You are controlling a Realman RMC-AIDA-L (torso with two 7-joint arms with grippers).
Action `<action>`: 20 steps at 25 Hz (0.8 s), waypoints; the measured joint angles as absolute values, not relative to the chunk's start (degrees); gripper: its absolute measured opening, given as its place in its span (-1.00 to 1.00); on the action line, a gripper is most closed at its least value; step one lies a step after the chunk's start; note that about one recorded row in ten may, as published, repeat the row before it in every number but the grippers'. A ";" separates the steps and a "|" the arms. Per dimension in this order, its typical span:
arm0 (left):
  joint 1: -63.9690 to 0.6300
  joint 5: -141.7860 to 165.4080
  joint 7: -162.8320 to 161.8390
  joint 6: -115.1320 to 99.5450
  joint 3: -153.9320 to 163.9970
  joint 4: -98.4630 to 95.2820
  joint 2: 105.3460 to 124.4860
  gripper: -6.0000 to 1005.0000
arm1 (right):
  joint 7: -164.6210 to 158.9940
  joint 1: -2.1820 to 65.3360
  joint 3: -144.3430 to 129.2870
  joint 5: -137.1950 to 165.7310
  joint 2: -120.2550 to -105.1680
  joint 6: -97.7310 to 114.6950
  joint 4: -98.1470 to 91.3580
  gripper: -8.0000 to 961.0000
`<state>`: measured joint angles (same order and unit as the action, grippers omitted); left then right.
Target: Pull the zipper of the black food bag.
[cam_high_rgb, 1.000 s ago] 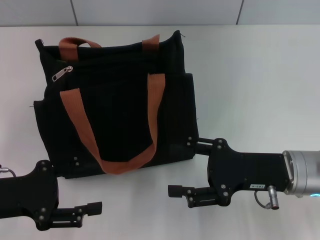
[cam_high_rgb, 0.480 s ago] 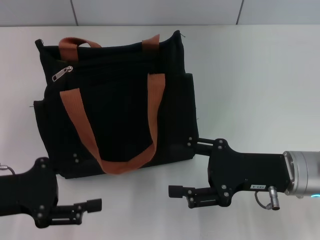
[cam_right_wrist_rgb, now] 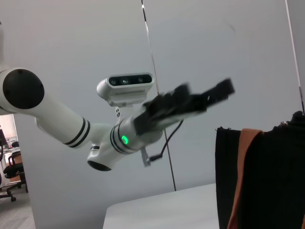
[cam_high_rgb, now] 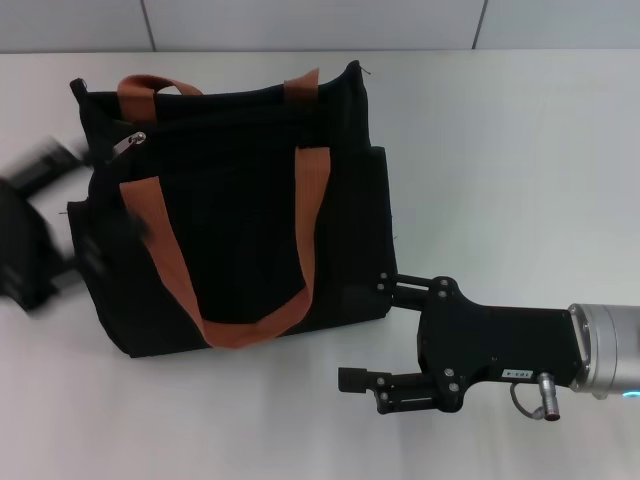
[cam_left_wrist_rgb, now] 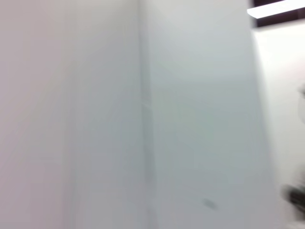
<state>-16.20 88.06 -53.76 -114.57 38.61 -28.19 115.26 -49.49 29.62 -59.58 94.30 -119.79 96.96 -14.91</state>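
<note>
The black food bag (cam_high_rgb: 235, 200) stands upright on the white table in the head view, with two rust-orange handles (cam_high_rgb: 305, 190). The silver zipper pull (cam_high_rgb: 128, 142) sits near the bag's top left corner. My left gripper (cam_high_rgb: 75, 215) is a motion-blurred shape raised at the bag's left edge, just below the zipper pull. It also shows in the right wrist view (cam_right_wrist_rgb: 209, 98), up in the air. My right gripper (cam_high_rgb: 368, 333) is open and empty at the bag's lower right corner, its upper finger beside the bag's edge. The bag's side also shows in the right wrist view (cam_right_wrist_rgb: 271, 181).
The white table (cam_high_rgb: 500, 150) extends to the right of the bag and in front of it. A grey panelled wall (cam_high_rgb: 300, 25) runs behind the table. The left wrist view shows only blurred wall.
My left gripper has swung up fast from the table's front left to the bag's left edge near the zipper pull. The right gripper and the bag have stayed in place.
</note>
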 joint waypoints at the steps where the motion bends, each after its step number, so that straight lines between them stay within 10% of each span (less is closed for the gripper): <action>1: -16.04 85.75 -54.60 -113.77 34.49 -26.31 114.49 0.56 | -49.41 29.45 -59.58 94.29 -119.79 96.97 -14.92 0.68; 11: -16.54 95.44 -56.83 -99.49 30.82 -26.30 109.56 0.56 | -47.90 28.28 -59.59 94.22 -119.76 97.18 -14.85 0.68; 20: -19.23 104.38 -56.50 -93.69 31.06 -28.41 111.64 0.56 | -47.90 28.21 -59.59 94.19 -119.64 97.24 -14.88 0.68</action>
